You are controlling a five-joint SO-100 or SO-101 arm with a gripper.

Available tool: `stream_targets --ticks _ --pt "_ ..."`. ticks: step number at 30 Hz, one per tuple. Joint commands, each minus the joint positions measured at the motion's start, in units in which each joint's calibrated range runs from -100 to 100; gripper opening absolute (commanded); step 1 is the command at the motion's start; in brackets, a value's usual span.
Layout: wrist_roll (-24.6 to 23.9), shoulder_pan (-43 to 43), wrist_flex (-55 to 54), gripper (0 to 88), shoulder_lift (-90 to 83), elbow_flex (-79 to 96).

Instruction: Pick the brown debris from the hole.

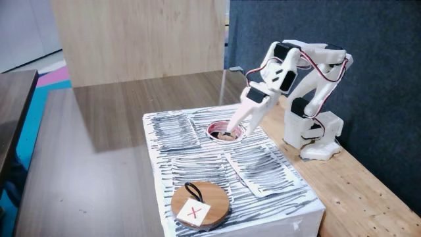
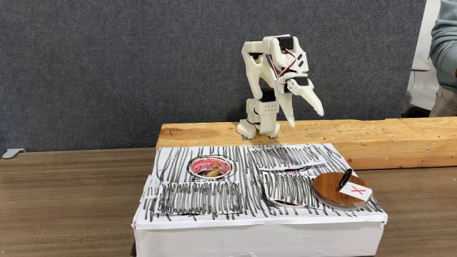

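Debris (image 2: 212, 170) of a tan-brown colour is seen lying inside the hole (image 2: 193, 167), as small lumpy bits against the dark interior. The hole is ringed in white and reddish pink, and it is cut into the top of a white box (image 2: 214, 196) covered in black scribbled stripes. In the other fixed view the debris (image 1: 225, 136) is made out as a brownish patch within the hole (image 1: 212, 131), partly covered by the arm's tip.

In that view the gripper (image 1: 231, 130) is seen at a slant from the right, with its fingertips only in line with the hole, raised well away from the debris. The fingers appear parted there, but how far they are parted, and whether anything is held, cannot be told. In the view from the front, the gripper (image 2: 306, 119) is shown raised above the wooden plank (image 2: 400, 139) on which the arm's base is mounted, well apart from the hole, with one long finger angled down to the right.

A round wooden disc (image 2: 335, 191) is placed on the box's near corner, to the right in the front view. A white card with a red X (image 2: 355, 190) is laid on it, beside a short black strap (image 2: 345, 178). The box (image 1: 197, 151) is set on a dark brown table (image 1: 99, 164). A teal sleeve (image 2: 444, 36) is visible at the right edge of the front view
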Motion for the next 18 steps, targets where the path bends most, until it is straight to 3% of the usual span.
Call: stream_targets --ticks 1,7,14,18 --pt "-0.26 0.45 0.27 40.7 -1.04 -0.16" --pt "-0.26 0.45 0.27 38.2 -1.04 -0.16" --pt "-0.26 0.45 0.27 22.0 -1.13 -0.16" --pt "-0.26 0.45 0.27 22.7 -1.13 -0.16"
